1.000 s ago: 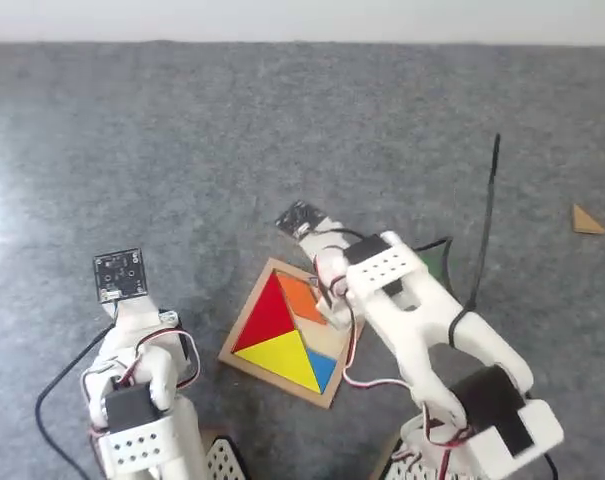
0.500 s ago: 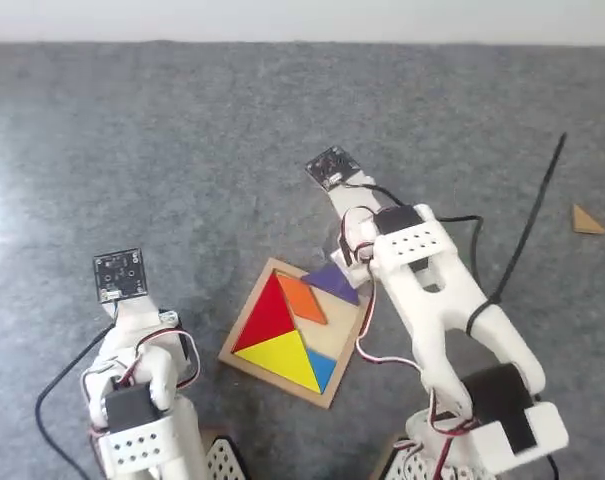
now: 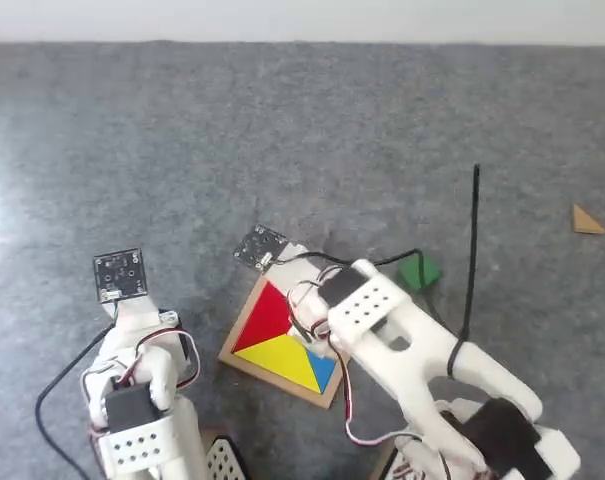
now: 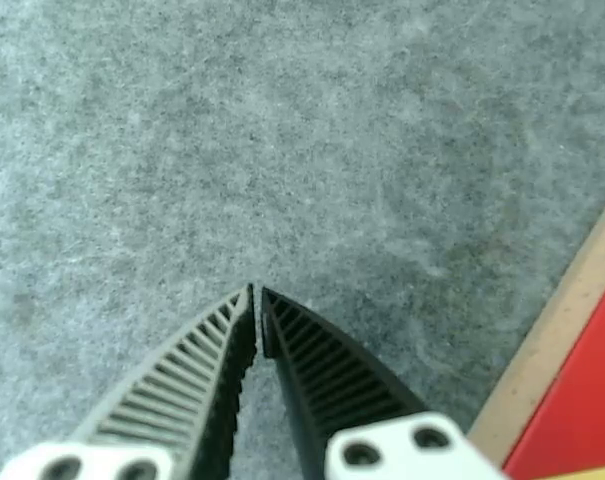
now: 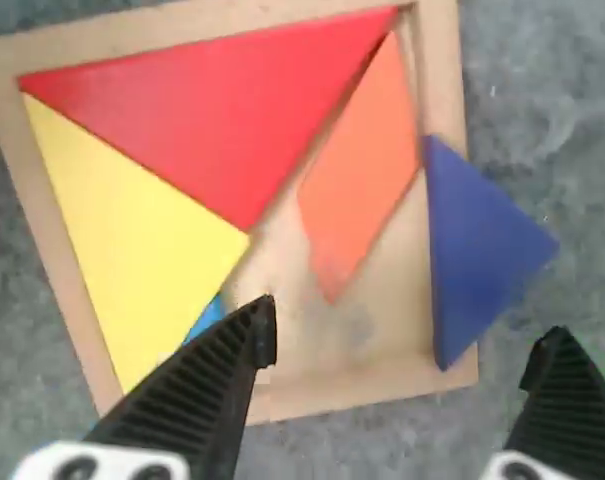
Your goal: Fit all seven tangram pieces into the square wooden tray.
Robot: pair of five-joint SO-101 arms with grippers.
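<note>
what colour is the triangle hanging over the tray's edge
The triangle is blue-purple, clearest in right wrist view.

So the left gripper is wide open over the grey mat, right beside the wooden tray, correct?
Not quite. The left gripper is shut, not wide open. It is over the grey mat, right beside the wooden tray. The left wrist view shows it.

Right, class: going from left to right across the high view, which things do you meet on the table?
left arm → square wooden tray → green piece → small tan triangle
</note>
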